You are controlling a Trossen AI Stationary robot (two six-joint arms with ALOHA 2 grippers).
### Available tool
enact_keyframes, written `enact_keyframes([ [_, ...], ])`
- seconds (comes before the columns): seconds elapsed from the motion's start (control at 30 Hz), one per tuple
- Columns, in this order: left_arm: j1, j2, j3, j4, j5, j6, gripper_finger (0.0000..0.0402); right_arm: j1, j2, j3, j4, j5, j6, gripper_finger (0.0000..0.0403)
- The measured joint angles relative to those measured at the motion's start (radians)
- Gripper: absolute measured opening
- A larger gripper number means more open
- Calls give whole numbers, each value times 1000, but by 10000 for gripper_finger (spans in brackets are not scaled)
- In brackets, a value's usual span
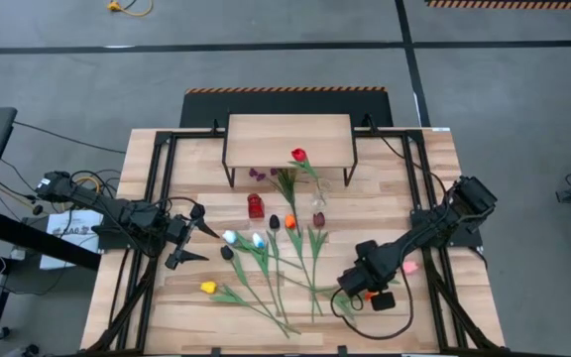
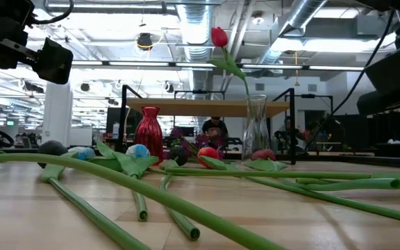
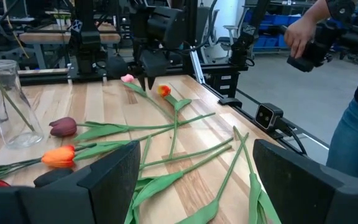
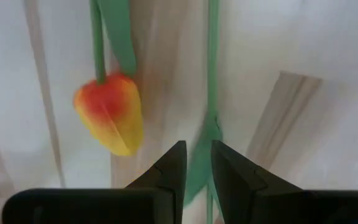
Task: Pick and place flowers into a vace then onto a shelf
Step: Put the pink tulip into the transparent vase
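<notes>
progress: one red tulip (image 1: 298, 155) stands in clear glass vase (image 2: 255, 129) before light-wood shelf (image 1: 287, 138); other tulips lie on table. right gripper (image 1: 361, 289) jaws narrowed above a green stem (image 4: 208, 134); left gripper (image 1: 192, 238) wide, empty

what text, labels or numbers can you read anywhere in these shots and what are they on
None can be read.
White sheet beside the left arm, off the table's edge: dark print, too small and blurred to read.
Glass vase, red vase, shelf: no lettering visible.
</notes>
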Motion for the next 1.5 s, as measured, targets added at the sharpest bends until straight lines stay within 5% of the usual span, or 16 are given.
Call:
enact_keyframes([
  [0.73, 0, 0, 0, 1, 0, -9, 303, 5, -8, -135, 33, -29, 1, 67],
  [1.1, 0, 0, 0, 1, 0, -11, 303, 3, -7, -137, 25, -24, 37, 10],
  [1.5, 0, 0, 0, 2, 0, -86, 303, 3, -106, -119, -167, -12, 79, 1],
])
